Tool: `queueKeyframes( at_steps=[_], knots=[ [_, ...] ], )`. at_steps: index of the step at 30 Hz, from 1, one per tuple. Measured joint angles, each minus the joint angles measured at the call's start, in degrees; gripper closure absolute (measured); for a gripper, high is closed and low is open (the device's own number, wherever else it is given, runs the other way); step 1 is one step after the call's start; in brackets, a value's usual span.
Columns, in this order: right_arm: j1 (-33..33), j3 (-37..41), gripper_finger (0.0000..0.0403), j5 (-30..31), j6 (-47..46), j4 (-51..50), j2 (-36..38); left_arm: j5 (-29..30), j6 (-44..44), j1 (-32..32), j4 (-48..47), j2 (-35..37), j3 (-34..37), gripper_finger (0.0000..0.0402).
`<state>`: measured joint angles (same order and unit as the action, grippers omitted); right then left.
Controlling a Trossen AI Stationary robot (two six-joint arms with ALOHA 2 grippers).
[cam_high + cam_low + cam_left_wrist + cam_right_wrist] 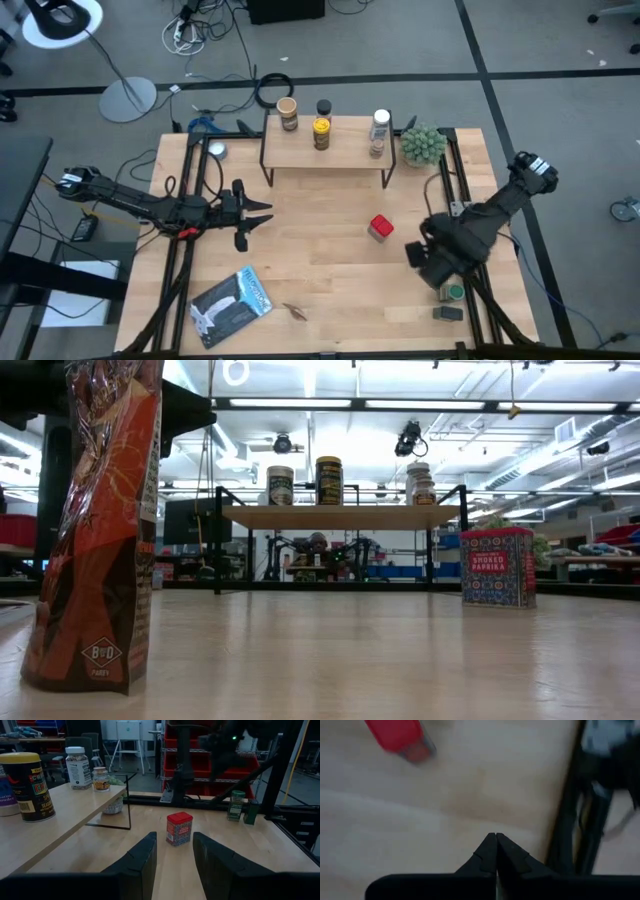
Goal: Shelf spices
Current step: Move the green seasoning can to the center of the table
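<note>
Plainly, the red tin (497, 567) standing alone on the worktop (330, 270) reads "SMOKED PAPRIKA". Five spices stand on the shelf (330, 152): a tan-lidded jar (288, 113), a yellow jar (321, 132), a black-lidded jar (323, 107), a white-capped bottle (379, 132) and a small jar; their labels cannot be read. Two green containers (236, 805) stand together at the worktop's right edge. A red-orange bag (100, 525) bears a diamond logo. The left end effector (172, 852) hovers left of the tin, fingers partly apart, empty. The right end effector (495, 842), near the right edge, is pinched closed on nothing.
</note>
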<state>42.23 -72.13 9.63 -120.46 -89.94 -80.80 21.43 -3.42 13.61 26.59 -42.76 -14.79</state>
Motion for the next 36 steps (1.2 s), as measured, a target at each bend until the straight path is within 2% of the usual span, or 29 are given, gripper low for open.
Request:
queueKeyframes(
  at_steps=[5,11,17,27,36],
  knots=[
    [7.9,-1.3,0.0403,-5.9,-10.8,0.7,-0.2,0.0,0.0,0.0,0.0,0.0,0.0,0.0271],
    [11.7,-3.1,0.0403,-10.9,-12.1,8.3,-0.9,0.0,-0.2,0.0,0.0,0.0,0.0,0.0271],
    [15.3,-6.4,0.0403,-19.9,-13.5,14.2,-3.2,0.0,-1.2,0.0,0.0,0.0,0.0,0.0271],
    [20.6,-8.6,0.0402,-19.7,-13.3,15.9,-13.3,0.0,-1.2,0.0,-0.5,0.0,0.0,0.0271],
    [21.4,-8.5,0.0402,-18.0,-8.5,16.7,-19.9,0.0,-2.2,0.0,-0.5,0.0,0.0,0.0271]
  ],
)
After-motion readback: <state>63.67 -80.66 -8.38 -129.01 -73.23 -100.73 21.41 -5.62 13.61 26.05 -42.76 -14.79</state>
